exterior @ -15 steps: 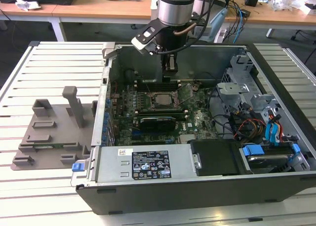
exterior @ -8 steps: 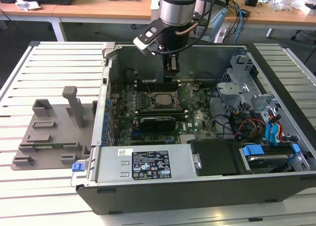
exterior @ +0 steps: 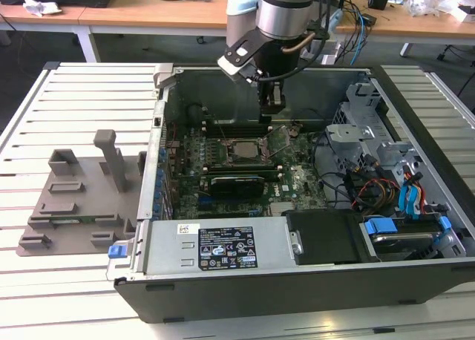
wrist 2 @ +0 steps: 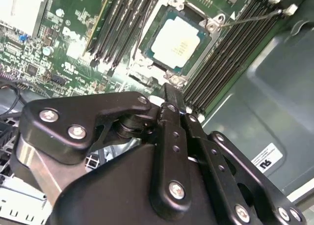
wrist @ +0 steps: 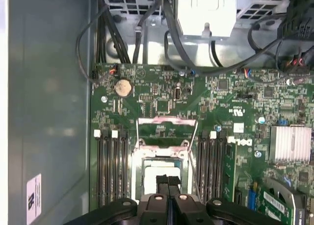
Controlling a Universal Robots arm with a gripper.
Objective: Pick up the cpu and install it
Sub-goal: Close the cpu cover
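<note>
The cpu (wrist 2: 176, 42), a flat square chip with a pale silver top, lies inside the motherboard socket (wrist 2: 212, 24). In the exterior view the cpu (exterior: 238, 151) sits in the middle of the board inside the open computer case. The socket's metal frame (exterior: 278, 139) stands hinged up beside it. My gripper (exterior: 272, 105) hangs just above and behind the socket, its black fingers (wrist: 162, 182) pressed together with nothing between them. In the first wrist view the fingertips cover part of the cpu (wrist: 148, 175).
Memory slots (wrist: 109, 166) flank the socket on both sides. Cables and a drive cage (exterior: 371, 143) crowd the case at the exterior view's right. A grey plastic tray (exterior: 78, 195) lies on the slatted table outside the case, at the exterior view's left.
</note>
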